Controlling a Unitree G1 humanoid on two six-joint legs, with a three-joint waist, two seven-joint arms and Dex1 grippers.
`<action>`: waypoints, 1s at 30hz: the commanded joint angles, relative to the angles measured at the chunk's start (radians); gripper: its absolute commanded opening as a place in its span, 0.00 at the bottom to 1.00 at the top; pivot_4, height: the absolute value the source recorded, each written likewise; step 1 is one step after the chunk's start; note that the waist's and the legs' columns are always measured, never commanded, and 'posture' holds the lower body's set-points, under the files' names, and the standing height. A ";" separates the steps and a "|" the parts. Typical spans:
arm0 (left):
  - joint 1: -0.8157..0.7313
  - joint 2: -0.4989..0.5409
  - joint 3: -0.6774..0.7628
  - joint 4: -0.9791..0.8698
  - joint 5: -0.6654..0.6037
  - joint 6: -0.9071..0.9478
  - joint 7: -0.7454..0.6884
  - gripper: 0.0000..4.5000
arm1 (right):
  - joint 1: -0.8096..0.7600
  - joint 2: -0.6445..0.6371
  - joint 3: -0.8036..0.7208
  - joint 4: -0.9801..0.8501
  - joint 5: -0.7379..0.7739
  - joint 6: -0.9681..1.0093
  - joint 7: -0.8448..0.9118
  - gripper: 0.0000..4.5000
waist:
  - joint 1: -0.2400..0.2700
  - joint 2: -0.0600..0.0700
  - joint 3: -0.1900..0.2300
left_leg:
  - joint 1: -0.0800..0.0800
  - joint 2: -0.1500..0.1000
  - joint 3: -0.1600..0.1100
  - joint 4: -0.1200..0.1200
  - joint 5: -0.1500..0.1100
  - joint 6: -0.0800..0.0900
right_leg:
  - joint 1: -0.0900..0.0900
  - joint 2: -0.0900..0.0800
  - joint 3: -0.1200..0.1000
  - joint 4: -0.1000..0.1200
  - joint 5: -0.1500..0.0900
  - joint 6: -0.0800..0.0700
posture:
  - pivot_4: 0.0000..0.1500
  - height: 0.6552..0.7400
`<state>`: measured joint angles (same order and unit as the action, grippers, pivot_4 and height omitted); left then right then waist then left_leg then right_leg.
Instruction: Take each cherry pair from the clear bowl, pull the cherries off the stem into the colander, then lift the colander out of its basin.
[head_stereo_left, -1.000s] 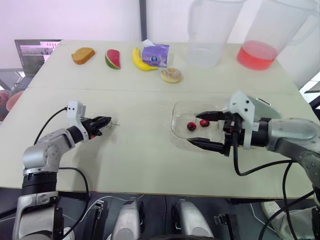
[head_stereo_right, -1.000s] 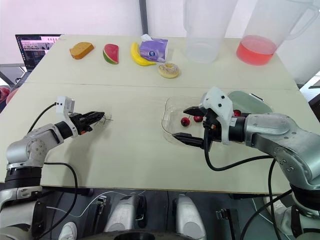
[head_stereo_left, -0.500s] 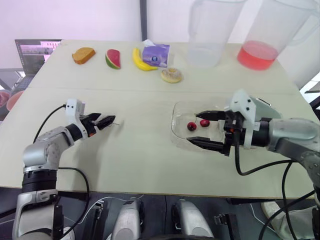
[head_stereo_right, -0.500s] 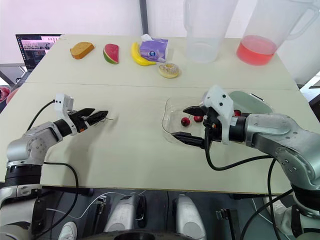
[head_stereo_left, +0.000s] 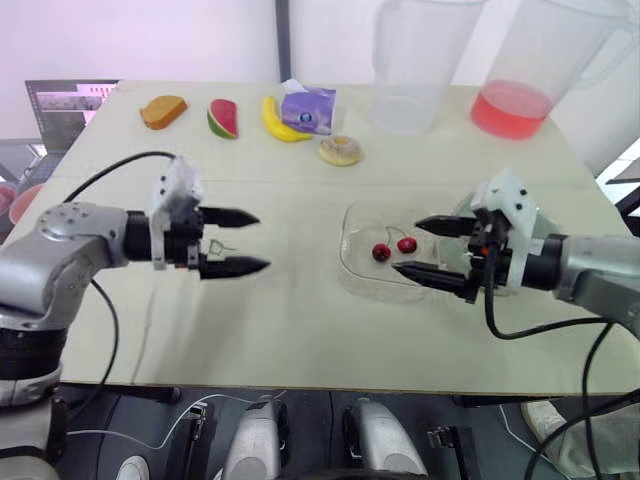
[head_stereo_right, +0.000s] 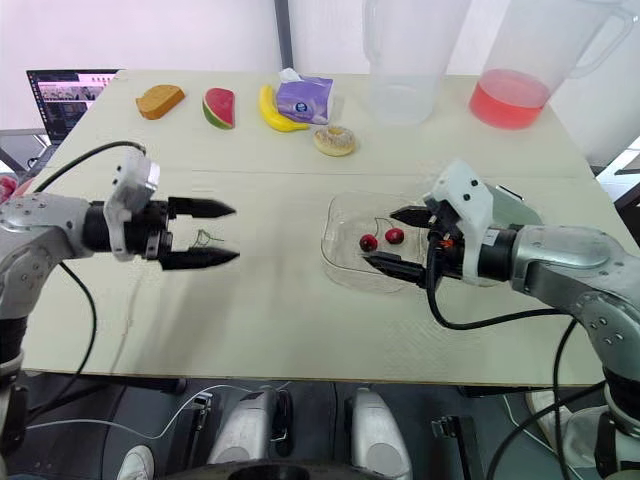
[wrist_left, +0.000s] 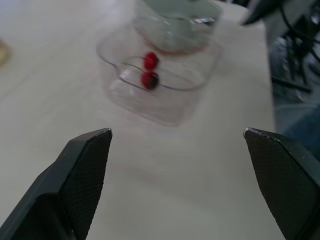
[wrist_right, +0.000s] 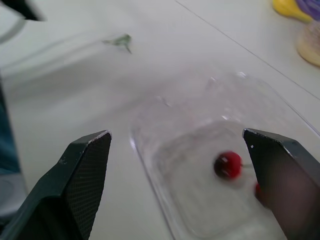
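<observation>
Left jaws: swung in toward centre and spread wide since a second ago, now empty. A stem (head_stereo_right: 205, 238), apparently bare, lies on the counter (head_stereo_right: 270, 310) just behind them.
Right jaws: wide open, empty, straddling the clear bowl (head_stereo_left: 350, 250).
Cherry pair (head_stereo_left: 381, 252): inside the bowl, likely the next pick.
Colander (wrist_left: 175, 9): at the bowl's two o'clock.

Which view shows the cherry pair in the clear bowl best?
Left wrist view: both cherries of the cherry pair sit unobstructed in the clear bowl. Right wrist view: one cherry partly behind a finger. Eye views: both, from farther off.
</observation>
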<state>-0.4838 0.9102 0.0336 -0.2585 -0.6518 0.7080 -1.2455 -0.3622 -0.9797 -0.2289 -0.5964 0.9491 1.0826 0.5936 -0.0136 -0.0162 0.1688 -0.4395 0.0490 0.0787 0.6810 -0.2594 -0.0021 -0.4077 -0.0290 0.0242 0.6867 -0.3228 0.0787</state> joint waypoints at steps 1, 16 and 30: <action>-0.014 0.004 -0.009 -0.018 0.008 -0.033 -0.022 0.98 | -0.014 -0.026 -0.002 0.014 -0.027 0.012 -0.014 1.00 | 0.002 0.000 0.000 | 0.000 0.000 0.000 0.000 0.000 0.000 | 0.000 0.000 0.000 0.000 0.000 0.000 | 1.00 1.00; -0.047 -0.051 -0.027 0.007 0.023 -0.036 0.006 0.98 | -0.438 -0.146 0.546 0.269 -0.413 -0.082 0.339 1.00 | -0.003 0.001 0.001 | -0.001 0.000 0.001 0.000 0.000 0.001 | -0.003 0.001 0.001 0.000 0.000 0.000 | 1.00 1.00; -0.038 -0.076 -0.027 -0.017 0.018 -0.028 0.038 1.00 | -0.701 -0.022 0.863 0.607 -0.871 -0.313 0.635 0.59 | 0.000 0.001 0.001 | -0.002 0.000 0.001 0.002 -0.001 0.001 | -0.004 0.001 0.001 0.001 0.000 0.000 | 1.00 1.00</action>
<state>-0.5169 0.8327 -0.0079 -0.2447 -0.6229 0.6877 -1.2136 -1.0326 -0.9986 0.6373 0.0050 0.1231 0.7925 1.2062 -0.0134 -0.0156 0.1693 -0.4420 0.0487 0.0801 0.6826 -0.2601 -0.0008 -0.4114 -0.0280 0.0247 0.6877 -0.3228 0.0787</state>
